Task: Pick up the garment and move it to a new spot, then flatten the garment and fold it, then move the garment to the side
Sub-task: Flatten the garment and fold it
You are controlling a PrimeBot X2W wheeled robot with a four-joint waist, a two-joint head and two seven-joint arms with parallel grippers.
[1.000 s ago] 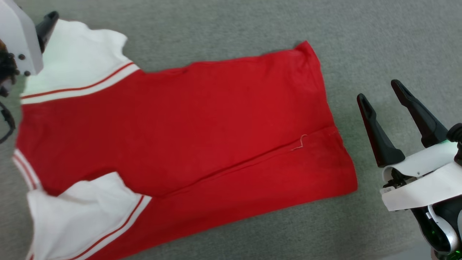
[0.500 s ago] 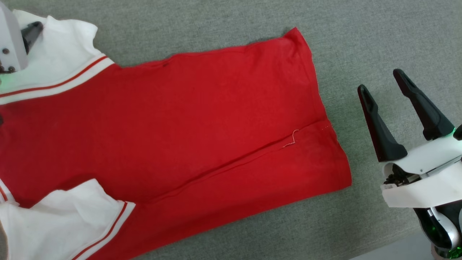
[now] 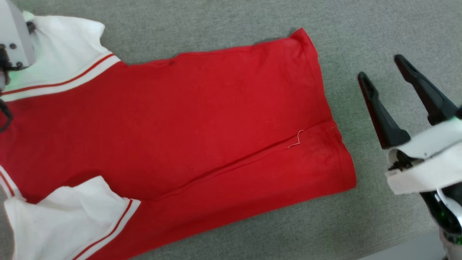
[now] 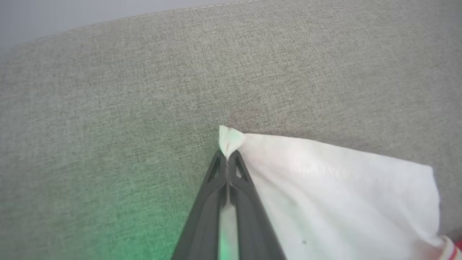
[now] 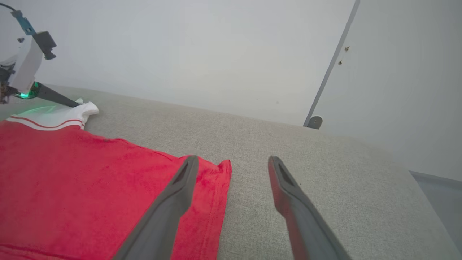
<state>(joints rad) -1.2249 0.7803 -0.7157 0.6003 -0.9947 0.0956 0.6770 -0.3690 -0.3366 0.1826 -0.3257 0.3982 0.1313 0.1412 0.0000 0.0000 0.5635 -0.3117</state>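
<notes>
Since a second back the left tool (image 4: pixel 227 157) has gone from spread to clamped shut, and it's now pinching the very tip of one white short sleeve (image 4: pixel 325 187) of the red jersey-style T-shirt with striped trim (image 3: pixel 202 115). That shirt lies spread out pretty flat on the grey woven fabric surface (image 3: pixel 361 29), with the sleeve end toward the robot's left and the hem toward its right. A long crease runs along its near part, and a little loose pale thread (image 3: pixel 297 141) sits on the crease. The other white sleeve (image 3: pixel 68 216) is a bit crumpled at the near left corner. The right tool (image 3: pixel 380 68) hovers off beyond the hem, fingers spread wide with nothing between them, clear of the cloth in the head view.
</notes>
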